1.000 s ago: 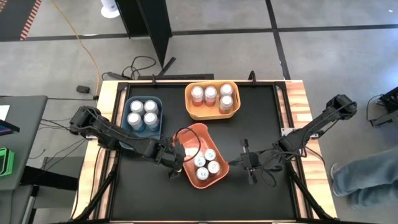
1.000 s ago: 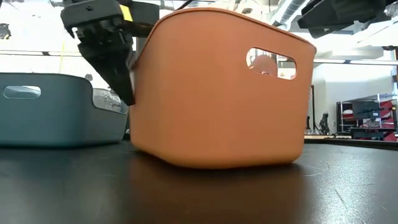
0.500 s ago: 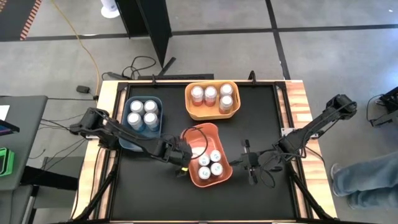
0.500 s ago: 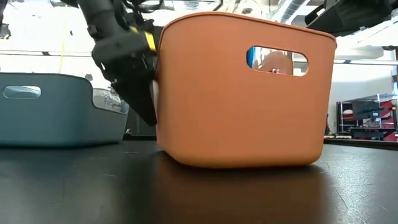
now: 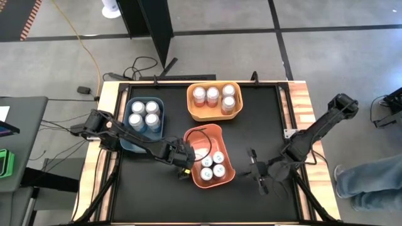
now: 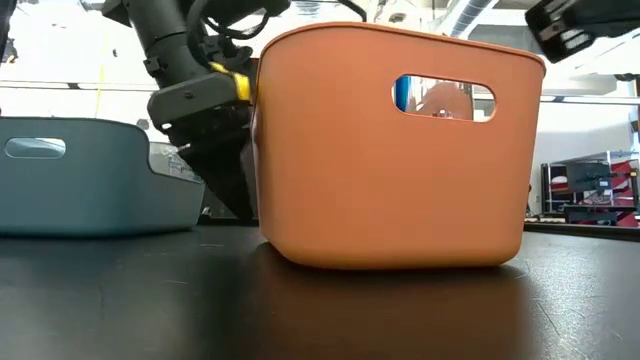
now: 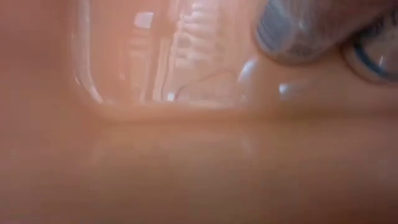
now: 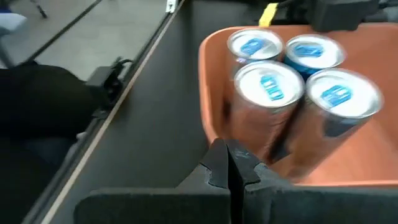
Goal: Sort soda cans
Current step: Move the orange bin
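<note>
An orange bin (image 5: pixel 207 157) stands mid-table with several blue-topped soda cans (image 5: pixel 212 164) upright in its near half. My left gripper (image 5: pixel 183 164) is shut and sits low against the bin's left wall; in the low view its fingers (image 6: pixel 228 180) point down beside that wall. My right gripper (image 5: pixel 256 173) is shut, right of the bin and clear of it. The right wrist view shows the cans (image 8: pixel 270 87) just past its shut fingers (image 8: pixel 229 165). My left gripper touches the outside of the orange bin's left wall (image 6: pixel 262 150) with the side of its shut fingers, which slant down from the table's left. The bin stands flat on the table. The left wrist view is filled by the orange wall (image 7: pixel 186 174), so the exact place of contact is hidden.
A blue bin (image 5: pixel 146 116) with several cans stands at the far left, close behind my left arm. A yellow-orange bin (image 5: pixel 215 100) with several cans stands at the far middle. The black tabletop (image 5: pixel 264 125) lies bare on the right.
My left gripper has gone down and toward the table's right edge against the orange bin. The bin has slid right and turned about, its far end swinging right until it stands nearly square to the table. My right gripper has swung a little toward the near edge.
</note>
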Robot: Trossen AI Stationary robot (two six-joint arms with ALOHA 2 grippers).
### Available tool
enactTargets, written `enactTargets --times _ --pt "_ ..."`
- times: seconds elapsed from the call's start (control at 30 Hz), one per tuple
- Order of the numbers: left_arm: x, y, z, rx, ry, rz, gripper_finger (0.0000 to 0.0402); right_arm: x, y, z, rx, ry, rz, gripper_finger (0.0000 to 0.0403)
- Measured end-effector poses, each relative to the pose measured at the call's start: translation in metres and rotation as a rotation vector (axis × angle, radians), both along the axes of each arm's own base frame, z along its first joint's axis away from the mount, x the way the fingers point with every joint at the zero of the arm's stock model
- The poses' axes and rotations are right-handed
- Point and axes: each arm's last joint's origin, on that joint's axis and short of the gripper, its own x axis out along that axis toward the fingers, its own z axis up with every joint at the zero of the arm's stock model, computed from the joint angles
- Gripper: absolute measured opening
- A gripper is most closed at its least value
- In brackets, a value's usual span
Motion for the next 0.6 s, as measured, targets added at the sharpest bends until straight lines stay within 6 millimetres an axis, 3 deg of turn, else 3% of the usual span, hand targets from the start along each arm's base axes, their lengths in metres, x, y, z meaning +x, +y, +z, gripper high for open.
enactTargets --times 0.27,0.6 --pt "-0.005 -0.006 0.001 -0.003 0.017 0.005 0.0000 -0.013 0.020 -0.008 0.109 0.070 0.012 0.0004" --pt "-0.008 -0.026 0.002 -0.065 -0.015 -0.014 0.0000 0.008 0.045 -0.067 0.124 0.205 -0.078 0.0004"
